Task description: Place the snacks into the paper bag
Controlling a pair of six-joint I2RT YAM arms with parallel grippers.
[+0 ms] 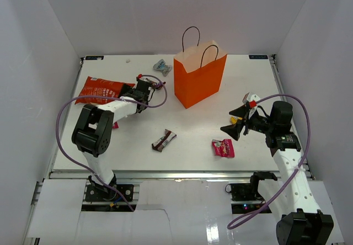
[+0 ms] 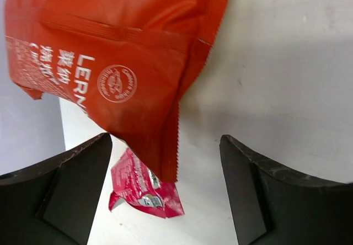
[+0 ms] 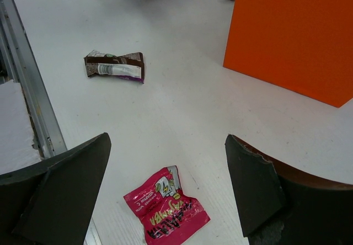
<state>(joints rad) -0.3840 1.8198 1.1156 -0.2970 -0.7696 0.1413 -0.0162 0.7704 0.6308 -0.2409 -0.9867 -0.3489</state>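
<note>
The orange paper bag point(image 1: 199, 82) stands upright at the back centre; its side also shows in the right wrist view point(image 3: 292, 35). The red chip bag point(image 1: 102, 89) lies at the back left. My left gripper point(image 1: 131, 93) is open and empty at the chip bag's right corner point(image 2: 110, 52), with a pink packet point(image 2: 140, 187) just under that corner. My right gripper point(image 1: 234, 122) is open and empty above a second pink packet point(image 1: 223, 147) point(image 3: 165, 212). A brown candy bar point(image 1: 164, 140) point(image 3: 115, 67) lies mid-table. A silvery-blue wrapper point(image 1: 161, 65) lies left of the bag.
White walls enclose the table on three sides. A metal rail point(image 3: 25, 90) runs along the near edge. A purple cable point(image 1: 63, 140) loops off the left arm, and another point(image 1: 306, 129) loops off the right arm. A small dark snack point(image 1: 144, 80) sits by the left wrist.
</note>
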